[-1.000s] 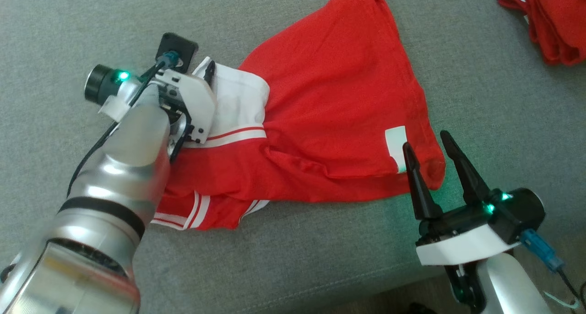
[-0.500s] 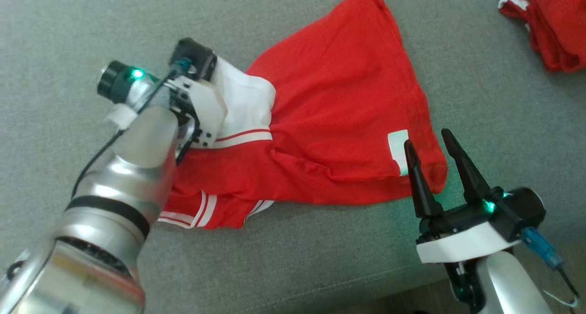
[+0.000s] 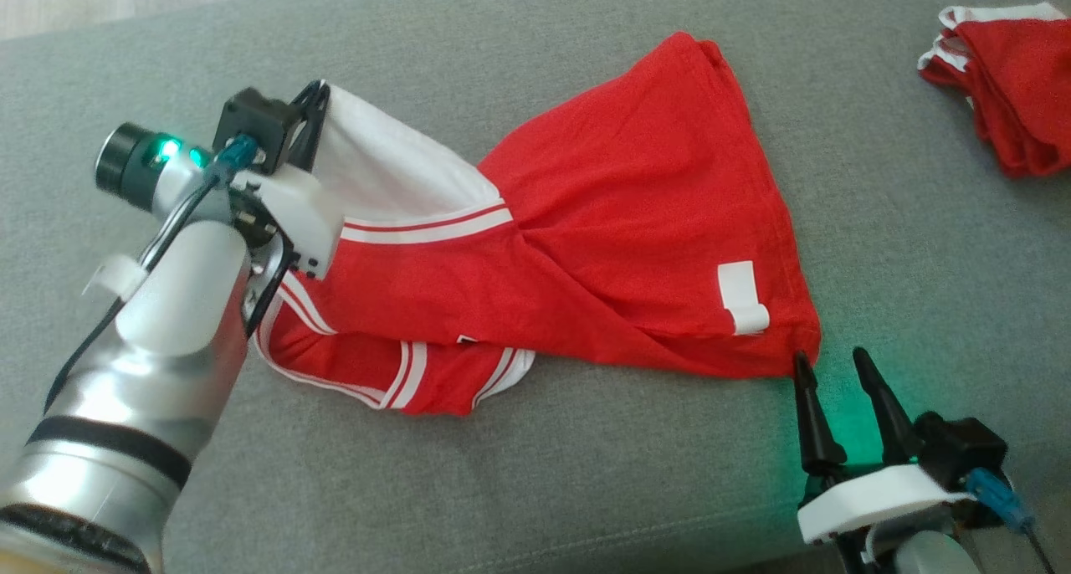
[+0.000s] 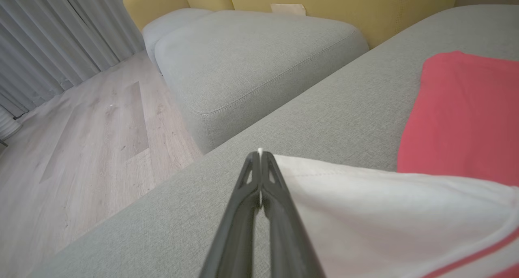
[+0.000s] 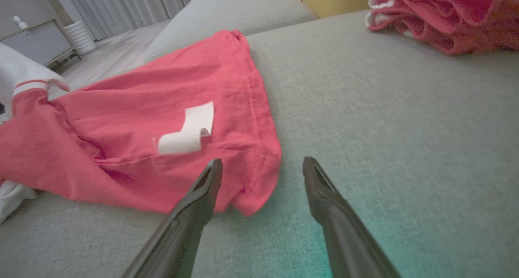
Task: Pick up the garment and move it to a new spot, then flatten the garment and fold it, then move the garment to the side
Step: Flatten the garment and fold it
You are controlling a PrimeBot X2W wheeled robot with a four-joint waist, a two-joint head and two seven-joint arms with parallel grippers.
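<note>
Tension shows in the red jersey (image 3: 636, 197), which lies across the middle of the grey sofa (image 3: 502, 474), its hem to the right and its striped sleeves to the near left. A second ago the left pincer (image 3: 316, 93) stood open over the white panel (image 3: 393, 172). Now its fingers are pressed together on that panel's edge, seen plainly in the left wrist view (image 4: 259, 154), with a sliver of white cloth between the tips. The panel, bunched before, is now drawn out taut toward the far left, and the folds near the stripes have flattened.

The right pincer (image 3: 831, 361) is open and grips nothing. Earlier its tips overlapped the near right corner beside the white label (image 3: 740, 294). Now they sit right at that corner, the inner one at the cloth's edge.

The head camera has tipped, so the heap of red clothing (image 3: 1004, 97) at the far right sits lower in its view.
</note>
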